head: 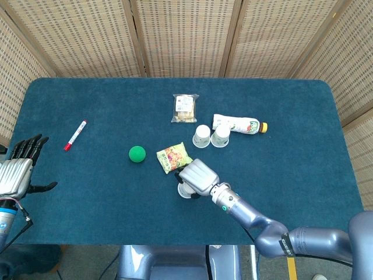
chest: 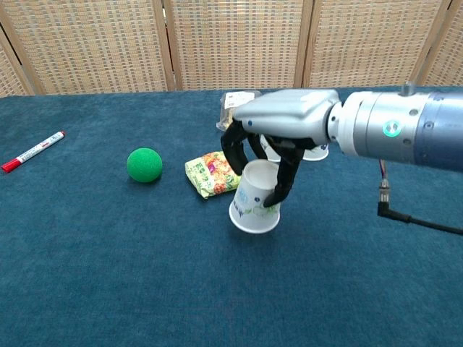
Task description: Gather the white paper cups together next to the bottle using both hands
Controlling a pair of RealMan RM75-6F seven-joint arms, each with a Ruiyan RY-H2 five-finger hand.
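Note:
My right hand (head: pixel 198 177) (chest: pixel 283 129) grips a white paper cup (chest: pixel 255 199) (head: pixel 185 191) with a floral print. The cup is upside down, tilted and raised just off the blue table, with fingers wrapped around its top end. Two more white cups (head: pixel 201 136) (head: pixel 221 135) stand upside down side by side, touching the lying bottle (head: pixel 236 124). In the chest view the hand hides most of that pair and the bottle. My left hand (head: pixel 17 172) hovers at the table's left edge with fingers spread, holding nothing.
A yellow-green snack packet (head: pixel 174 157) (chest: pixel 211 173) lies just left of the held cup. A green ball (head: pixel 137 153) (chest: pixel 145 165) sits further left. A cracker packet (head: pixel 185 108) lies behind the cups. A red-and-white marker (head: pixel 75 135) (chest: pixel 32 151) lies far left.

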